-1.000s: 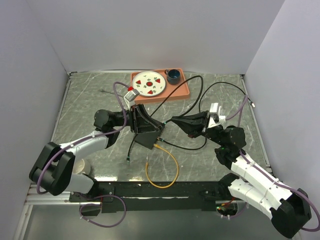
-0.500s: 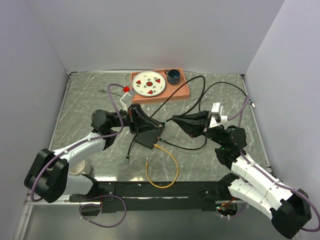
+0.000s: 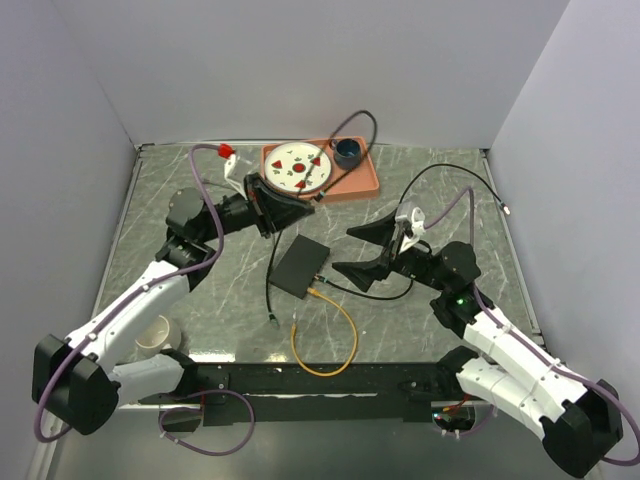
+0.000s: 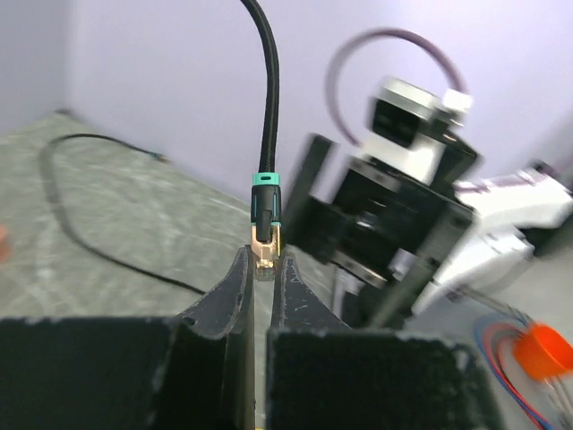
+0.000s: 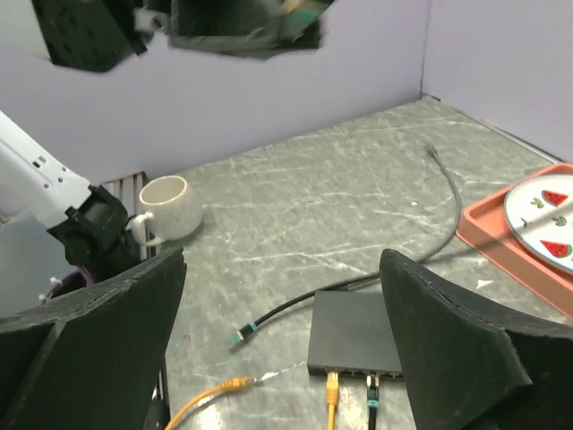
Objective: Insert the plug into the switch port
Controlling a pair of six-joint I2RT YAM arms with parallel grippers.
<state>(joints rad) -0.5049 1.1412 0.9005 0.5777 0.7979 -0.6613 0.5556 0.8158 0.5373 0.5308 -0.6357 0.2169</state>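
- Where the left wrist view looks along the left gripper (image 4: 262, 271), its two black wedge-shaped fingers are seen pressed together on the small clear plug (image 4: 266, 253). Gold contacts and a teal collar are shown on the plug, and a smooth round black cable (image 4: 269, 98) rises straight up from it.
- In the top external view the plug itself is too small to be made out. The left gripper (image 3: 290, 205) is seen there at the near edge of the salmon-orange rectangular tray (image 3: 362, 185), well apart from the flat matte-black rectangular switch box (image 3: 298, 265) lying on the grey marbled table (image 3: 180, 200).
- The right gripper (image 3: 368, 250) is shown spread wide with nothing between its fingers, just to the right of the switch box.
- Only in the right wrist view can the row of switch ports (image 5: 345, 369) be made out along the narrow near edge of the box. A yellow plug (image 5: 331, 387) and a black plug (image 5: 372, 391) are seated in that row.
- A loose black lead with a teal end (image 5: 246, 334) is laid on the table beside the box.
- A glossy yellow cable (image 3: 325, 345) is curled in a loop near the arm bases.
- A round white plate printed with watermelon slices (image 3: 298, 168) and a dark blue cup (image 3: 348, 152) are carried on the tray.
- A rounded white speckled mug (image 5: 166, 204) is stood by the left arm's base.
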